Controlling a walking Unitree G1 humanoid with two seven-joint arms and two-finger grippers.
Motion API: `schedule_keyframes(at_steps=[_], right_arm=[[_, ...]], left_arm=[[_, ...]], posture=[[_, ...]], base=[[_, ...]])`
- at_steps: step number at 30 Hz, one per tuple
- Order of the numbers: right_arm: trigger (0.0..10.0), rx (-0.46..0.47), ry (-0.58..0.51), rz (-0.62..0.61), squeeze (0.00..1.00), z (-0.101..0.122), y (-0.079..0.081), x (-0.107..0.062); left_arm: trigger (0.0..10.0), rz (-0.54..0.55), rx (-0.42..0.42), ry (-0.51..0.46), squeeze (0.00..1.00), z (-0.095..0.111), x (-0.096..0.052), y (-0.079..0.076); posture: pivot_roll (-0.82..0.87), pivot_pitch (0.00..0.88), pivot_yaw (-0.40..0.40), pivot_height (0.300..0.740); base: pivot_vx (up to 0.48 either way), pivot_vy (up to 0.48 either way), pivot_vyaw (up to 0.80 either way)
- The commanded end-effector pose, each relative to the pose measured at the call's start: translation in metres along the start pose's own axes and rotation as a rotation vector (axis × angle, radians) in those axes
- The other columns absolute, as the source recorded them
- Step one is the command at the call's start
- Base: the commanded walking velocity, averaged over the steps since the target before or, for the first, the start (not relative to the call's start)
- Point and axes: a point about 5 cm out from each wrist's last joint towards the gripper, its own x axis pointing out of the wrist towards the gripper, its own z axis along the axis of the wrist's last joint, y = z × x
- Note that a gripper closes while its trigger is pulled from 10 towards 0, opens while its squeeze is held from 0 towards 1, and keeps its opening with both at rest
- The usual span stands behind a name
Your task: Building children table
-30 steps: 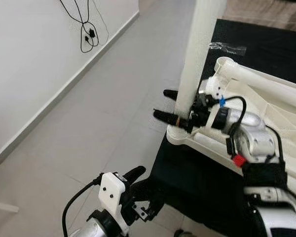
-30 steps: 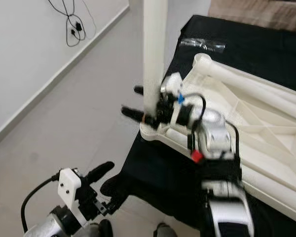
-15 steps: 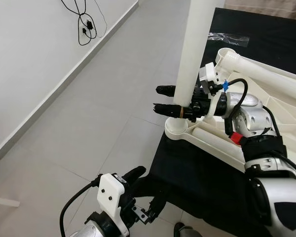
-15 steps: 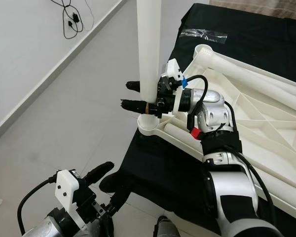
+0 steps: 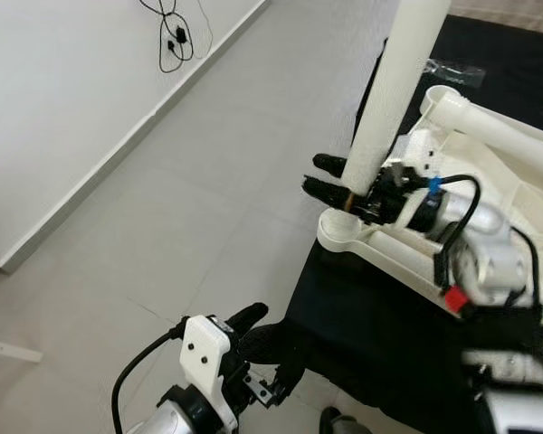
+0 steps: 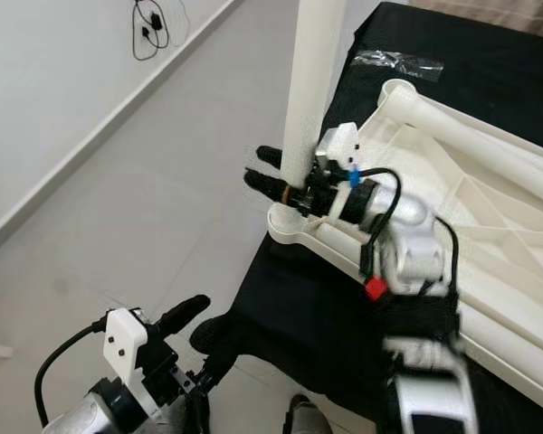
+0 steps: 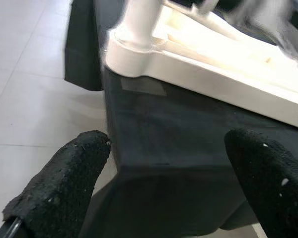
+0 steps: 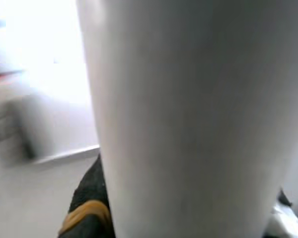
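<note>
Pale grey floor tiles (image 5: 190,208) run to a white wall, and on a black cloth (image 5: 380,325) lies the upturned white plastic tabletop (image 6: 452,226), ribbed beneath with a round corner socket (image 5: 344,237), into which a smooth, tall tubular table leg (image 5: 394,81) stands nearly upright, tilted a little. The right gripper (image 5: 330,178) has its two black, rough-padded fingers closed round the leg just above the socket, while the left gripper (image 7: 154,173) hangs low beside the cloth's edge, its fingers spread wide and empty. Because the leg is slick and held only near its foot, I judge it could lean and bind in the socket or slip through the pads, and a sideways push might drag the light tabletop across the cloth.
</note>
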Motion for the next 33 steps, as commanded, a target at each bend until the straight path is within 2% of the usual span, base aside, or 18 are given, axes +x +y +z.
schedule_keyframes(at_steps=[1,2,3,5,11,14,15,17,18,21,23,24,25,28,29,31,32,33], right_arm=[[0.0,0.023,0.306,-0.305,0.00,-0.051,0.010,-0.046],[0.0,0.038,0.374,-0.354,0.00,-0.061,0.039,-0.067],[0.0,0.059,0.405,-0.357,0.00,-0.064,0.057,-0.077],[0.0,0.057,0.387,-0.297,0.00,-0.062,0.066,-0.072],[0.0,-0.002,0.336,-0.312,0.00,-0.051,0.051,-0.046],[0.0,-0.006,0.370,-0.274,0.00,-0.054,0.054,-0.043],[10.0,0.007,0.351,-0.256,0.00,-0.054,0.053,-0.040],[10.0,0.038,0.311,-0.243,0.00,-0.048,0.054,-0.037],[10.0,0.065,0.270,-0.201,1.00,-0.043,0.054,-0.033],[10.0,0.115,0.199,-0.103,1.00,-0.033,0.057,-0.026],[10.0,0.115,0.199,-0.103,1.00,-0.033,0.057,-0.026],[10.0,0.130,0.099,0.129,1.00,-0.020,0.054,-0.017],[10.0,0.130,0.099,0.129,1.00,-0.020,0.054,-0.017],[10.0,0.050,0.069,0.357,1.00,-0.016,0.042,-0.006],[10.0,0.047,0.068,0.415,0.87,-0.015,0.038,-0.001],[10.0,0.053,0.070,0.472,0.82,-0.015,0.036,0.004],[10.0,0.034,0.081,0.531,0.00,-0.014,0.031,0.012],[10.0,0.034,0.081,0.531,0.00,-0.014,0.031,0.012]], left_arm=[[10.0,0.003,-0.019,0.026,0.00,-0.006,-0.002,0.003],[10.0,-0.006,-0.018,0.024,0.00,-0.007,0.000,0.005],[10.0,-0.013,-0.017,0.024,0.00,-0.007,0.002,0.007],[10.0,-0.015,-0.018,0.024,0.00,-0.008,0.004,0.009],[10.0,-0.004,-0.005,0.014,0.00,-0.010,0.011,0.015],[10.0,0.022,0.004,0.002,0.00,-0.009,0.012,0.017],[10.0,0.025,0.004,0.001,0.00,-0.009,0.012,0.017],[10.0,0.027,0.003,-0.002,0.00,-0.009,0.012,0.017],[10.0,0.026,0.003,-0.001,0.00,-0.009,0.012,0.017],[10.0,0.023,0.001,-0.001,0.00,-0.009,0.012,0.017],[10.0,0.023,0.001,-0.001,0.00,-0.009,0.012,0.017],[10.0,0.013,-0.006,0.001,0.00,-0.009,0.012,0.016],[10.0,0.013,-0.006,0.001,0.00,-0.009,0.012,0.016],[10.0,0.006,-0.013,0.001,0.00,-0.008,0.011,0.013],[10.0,0.005,-0.014,0.001,0.00,-0.008,0.010,0.012],[10.0,0.005,-0.015,0.001,0.00,-0.008,0.010,0.011],[10.0,0.004,-0.017,0.002,0.00,-0.007,0.009,0.009],[10.0,0.004,-0.017,0.002,0.00,-0.007,0.009,0.009]], posture=[[0.03,0.287,0.013,0.740],[0.02,0.279,0.010,0.740],[0.02,0.272,0.011,0.740],[0.02,0.252,0.014,0.740],[0.02,0.229,-0.012,0.740],[0.02,0.227,-0.015,0.740],[0.02,0.229,-0.017,0.740],[0.02,0.229,-0.016,0.740],[0.02,0.229,-0.014,0.740],[0.02,0.233,-0.011,0.740],[0.02,0.233,-0.011,0.740],[0.04,0.241,0.000,0.740],[0.04,0.241,0.000,0.740],[0.05,0.251,0.007,0.740],[0.06,0.258,0.011,0.740],[0.06,0.258,0.011,0.740],[0.09,0.267,0.015,0.740],[0.09,0.267,0.015,0.740]], base=[[0.000,0.000,0.00],[0.000,0.000,0.00],[0.000,0.000,0.00],[0.000,0.000,0.00],[0.000,0.000,0.00],[0.000,0.000,0.00],[0.000,0.000,0.00],[0.000,0.000,0.00],[0.000,0.000,0.00],[0.000,0.000,0.00],[0.000,0.000,0.00],[0.000,0.000,0.00],[0.000,0.000,0.00],[0.000,0.000,0.00],[0.000,0.000,0.00],[0.000,0.000,0.00],[0.000,0.000,0.00],[0.000,0.000,0.00]])
